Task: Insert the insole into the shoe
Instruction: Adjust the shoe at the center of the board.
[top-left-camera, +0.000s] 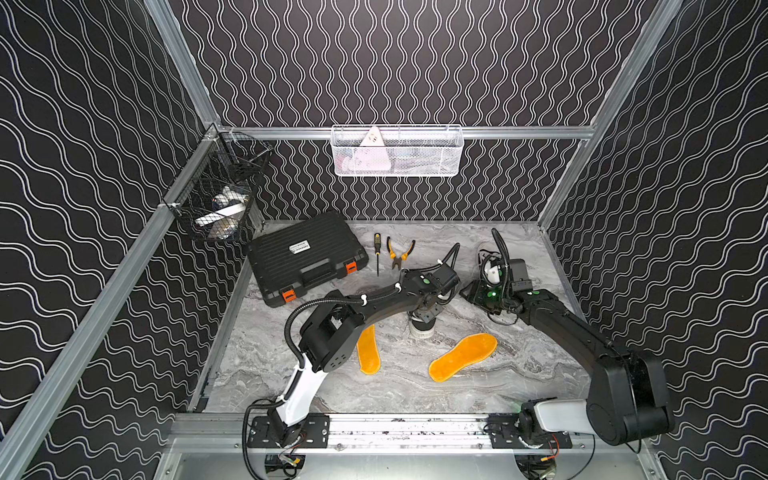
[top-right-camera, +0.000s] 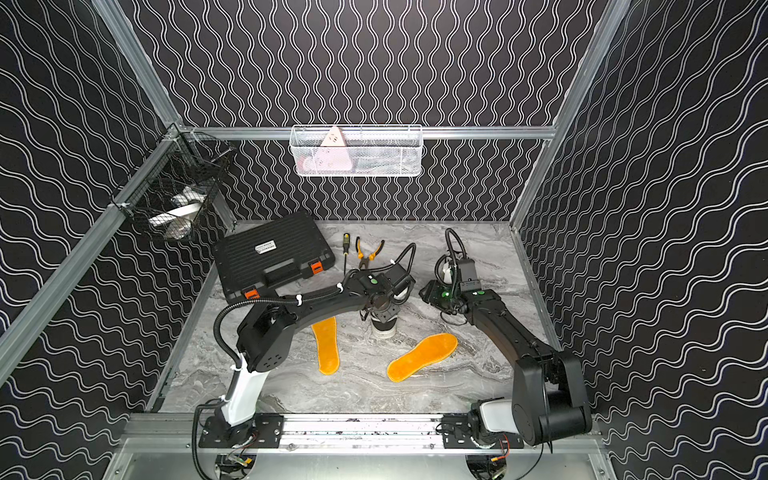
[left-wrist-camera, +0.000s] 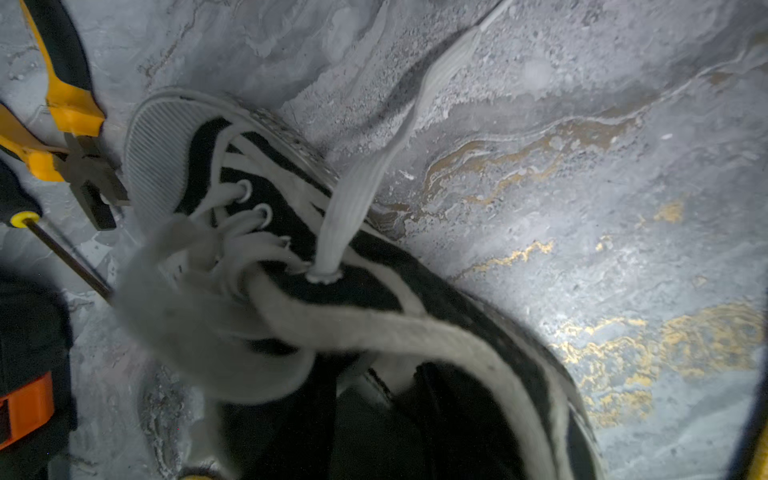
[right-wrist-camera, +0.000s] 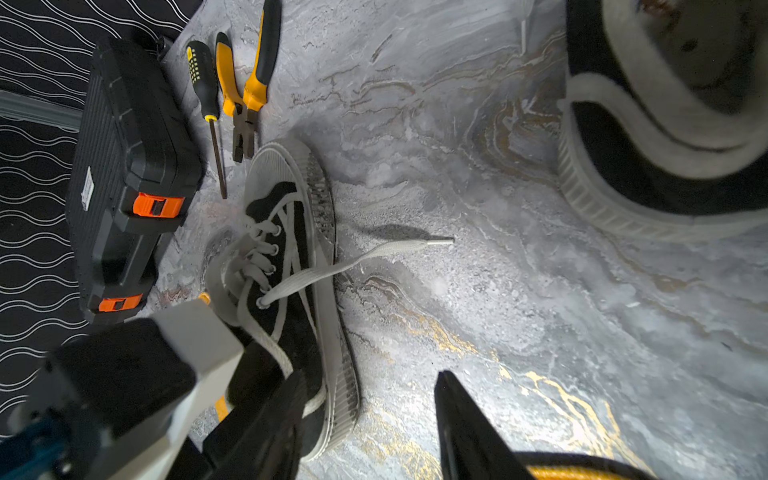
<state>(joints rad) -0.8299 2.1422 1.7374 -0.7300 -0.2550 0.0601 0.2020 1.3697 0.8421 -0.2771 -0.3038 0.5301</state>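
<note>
My left gripper (top-left-camera: 423, 318) sits at the heel of the shoe (right-wrist-camera: 291, 257), likely to steady it (how wide its fingers stand I cannot tell), while my right gripper (right-wrist-camera: 372, 374) hangs wide and empty, the insole (top-left-camera: 463, 356) and its twin (top-left-camera: 368, 351) flat on the table (top-left-camera: 395, 395).

A robotics lab test cell: an aluminium frame (top-left-camera: 519, 132) around wave-patterned walls (top-left-camera: 395, 62), left arm (top-left-camera: 332, 332) and right arm (top-left-camera: 561, 328) bolted to a rail (top-left-camera: 407, 430) at 6 o'clock of the table (top-left-camera: 415, 395), black basket (top-left-camera: 216, 195) at 10, white basket (top-left-camera: 397, 166) at 12.

Left arm (top-left-camera: 374, 305), right arm (top-left-camera: 557, 320) outstretched; right tool (right-wrist-camera: 370, 376) jaws apart.
</note>
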